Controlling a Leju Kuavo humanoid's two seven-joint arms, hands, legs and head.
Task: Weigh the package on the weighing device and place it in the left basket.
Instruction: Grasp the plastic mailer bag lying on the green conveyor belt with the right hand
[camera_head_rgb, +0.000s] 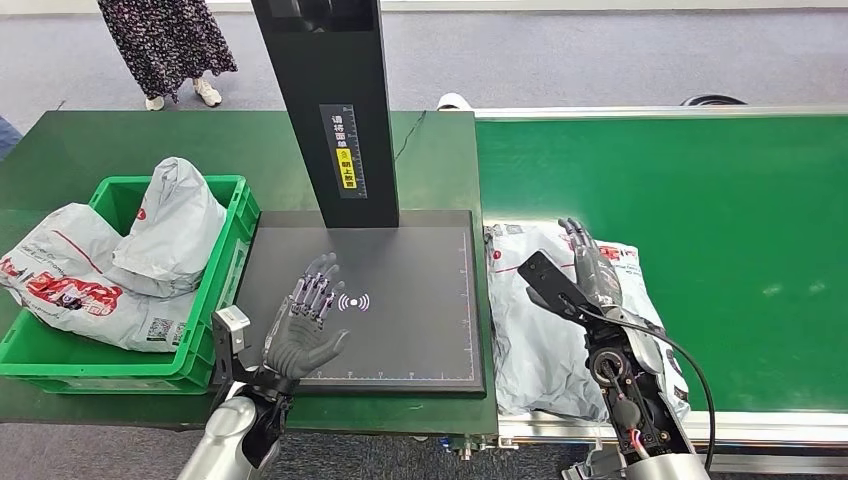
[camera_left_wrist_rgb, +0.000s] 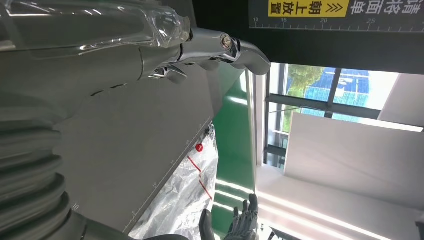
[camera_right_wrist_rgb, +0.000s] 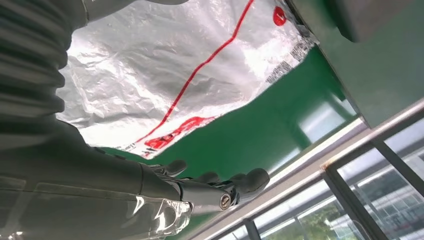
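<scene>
1. The package (camera_head_rgb: 545, 320) lay flat on the belt (camera_head_rgb: 740, 250), just right of the scale (camera_head_rgb: 400, 300), long axis running away from the robot.
2. The right hand (camera_head_rgb: 592, 268) was held over it, fingers straight, gripping nothing.
3. The left hand (camera_head_rgb: 308, 325) was spread above the scale, empty.

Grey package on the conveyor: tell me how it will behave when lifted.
The grey package is crinkled, glossy film, so it will probably flop and sag from the right hand, and may slip. It lies flat, so rolling seems unlikely.
</scene>
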